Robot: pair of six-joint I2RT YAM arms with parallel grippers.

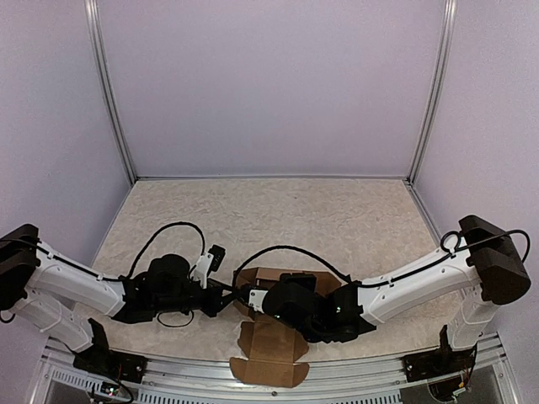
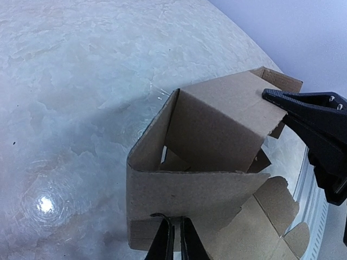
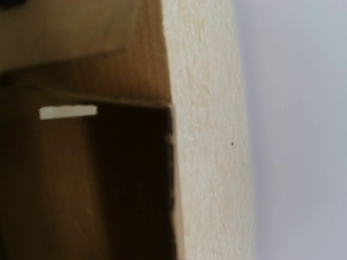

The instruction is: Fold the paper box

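Cardboard half up: the paper box point(image 1: 269, 341) sits at the table's point(image 1: 337, 219) near edge. Left wrist view shows the left gripper point(image 2: 174, 219) pinching its near wall and the right gripper point(image 2: 282, 100) touching its top panel. Right wrist view gives only blurred cardboard, so that claw's grip can't be read.

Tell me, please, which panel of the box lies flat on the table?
The notched panel, the one closest to the robot; the other panels of the box stand up as walls, one pinched by the left gripper.
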